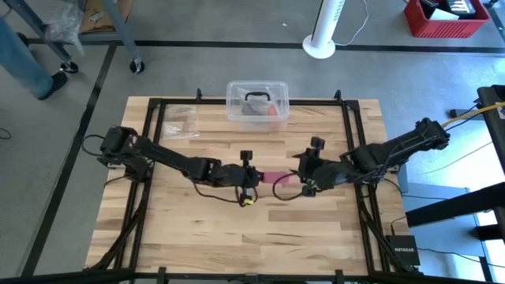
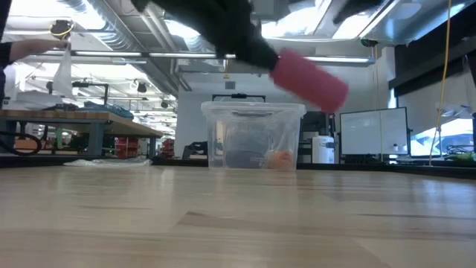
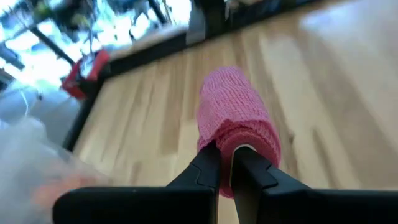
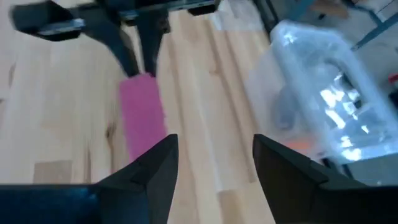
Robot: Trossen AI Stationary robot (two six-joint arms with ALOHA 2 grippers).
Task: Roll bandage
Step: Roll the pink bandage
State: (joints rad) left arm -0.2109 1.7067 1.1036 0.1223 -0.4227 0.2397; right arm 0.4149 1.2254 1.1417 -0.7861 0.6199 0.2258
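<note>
The bandage is a small pink roll (image 1: pixel 273 176) held in the air over the middle of the table; the low view shows the roll (image 2: pixel 309 79) well above the tabletop. My left gripper (image 3: pixel 227 154) comes in from the table's left and is shut on the roll's near end. My right gripper (image 4: pixel 214 158) hovers open just to the right of the roll (image 4: pixel 143 115), its fingers apart with nothing between them and pointing toward the roll's free end. My left gripper pinches the roll's open end (image 3: pixel 231 142) between its two fingers, at the rim nearest the wrist. The fingers come from the table's left, slanting a little down, and lie along the roll. The roll sticks out past the fingertips, lifted clear of the table.
A clear plastic box with a black handle (image 1: pixel 257 101) stands at the table's far edge, middle. A small clear bag (image 1: pixel 181 122) lies at the far left. A person's leg (image 1: pixel 24 55) shows beyond the table's far left corner.
</note>
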